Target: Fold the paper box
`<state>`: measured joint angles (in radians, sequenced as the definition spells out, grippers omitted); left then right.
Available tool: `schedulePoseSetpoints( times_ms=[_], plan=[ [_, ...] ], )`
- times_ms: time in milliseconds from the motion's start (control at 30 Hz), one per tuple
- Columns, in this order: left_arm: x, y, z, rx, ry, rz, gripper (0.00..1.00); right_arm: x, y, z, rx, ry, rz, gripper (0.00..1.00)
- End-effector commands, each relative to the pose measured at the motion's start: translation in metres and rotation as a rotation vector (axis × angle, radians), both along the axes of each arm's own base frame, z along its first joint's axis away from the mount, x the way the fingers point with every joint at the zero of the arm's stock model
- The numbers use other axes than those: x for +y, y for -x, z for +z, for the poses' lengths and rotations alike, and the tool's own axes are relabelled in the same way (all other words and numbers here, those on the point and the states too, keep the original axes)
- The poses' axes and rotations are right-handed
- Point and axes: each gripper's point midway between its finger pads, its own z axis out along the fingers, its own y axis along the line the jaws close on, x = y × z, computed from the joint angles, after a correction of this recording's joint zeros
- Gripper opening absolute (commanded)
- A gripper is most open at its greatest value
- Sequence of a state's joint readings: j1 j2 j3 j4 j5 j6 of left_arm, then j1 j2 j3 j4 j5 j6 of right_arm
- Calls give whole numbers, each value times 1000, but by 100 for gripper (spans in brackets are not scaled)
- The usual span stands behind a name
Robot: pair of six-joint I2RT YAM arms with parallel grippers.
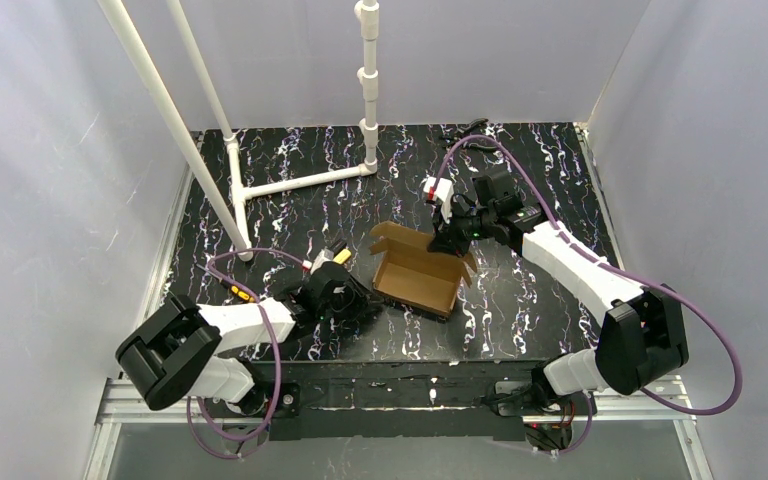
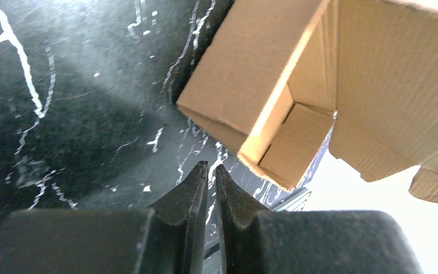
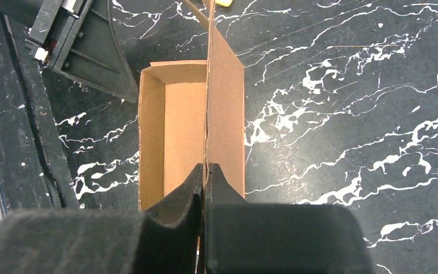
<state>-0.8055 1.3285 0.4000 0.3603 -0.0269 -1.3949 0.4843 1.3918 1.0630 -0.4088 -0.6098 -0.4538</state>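
Note:
The paper box (image 1: 415,270) is brown cardboard, standing half formed in the middle of the table, open at the top with its lid flap raised at the back. My right gripper (image 3: 206,168) is shut on the upright edge of one box wall (image 3: 225,114), and the box's open inside (image 3: 179,125) lies just left of that wall. In the top view this right gripper (image 1: 450,240) sits at the box's far right corner. My left gripper (image 2: 211,168) rests low on the table just left of the box (image 2: 262,68), its jaws shut to a thin slit with nothing between them.
A white pipe frame (image 1: 300,180) stands at the back left of the black marbled table (image 1: 540,300). An orange-tipped marker (image 1: 240,292) and a pale yellow stick (image 1: 342,255) lie near the left arm. White walls close in both sides.

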Motion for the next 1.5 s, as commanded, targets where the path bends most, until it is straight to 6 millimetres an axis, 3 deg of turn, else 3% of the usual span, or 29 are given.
schedulePoseSetpoints(
  times_ms=[0, 67, 200, 400, 567, 667, 767, 1033, 1233, 1467],
  plan=[
    [-5, -17, 12, -37, 3, 47, 6, 4, 4, 11, -15, -53, 24, 4],
    [-6, -19, 9, -21, 1, 61, 0, 5, 7, 12, -10, -62, 33, 2],
    [-6, -26, 1, 10, -11, 85, 0, 9, 18, 15, 18, -96, 82, 1],
    [0, -51, 9, -64, -65, 28, 0, 12, 32, 17, 47, -121, 143, 1],
    [-1, -46, 16, -92, -63, -66, 0, 8, 15, 16, 6, -72, 79, 1],
    [4, -33, 14, -100, -65, -105, 0, 4, -2, 17, -26, -26, 23, 11],
    [14, -22, 14, -123, -71, -115, 8, 1, -16, 15, -31, 22, -16, 17],
    [37, -22, 36, -267, -120, -135, 47, -1, -32, 16, -43, 75, -42, 36],
    [25, -42, 58, -350, -226, -283, 50, -6, -27, 11, -49, 92, -44, 58],
    [14, -60, 44, -326, -332, -383, 52, -18, -26, 11, -57, 85, -65, 75]
  ],
)
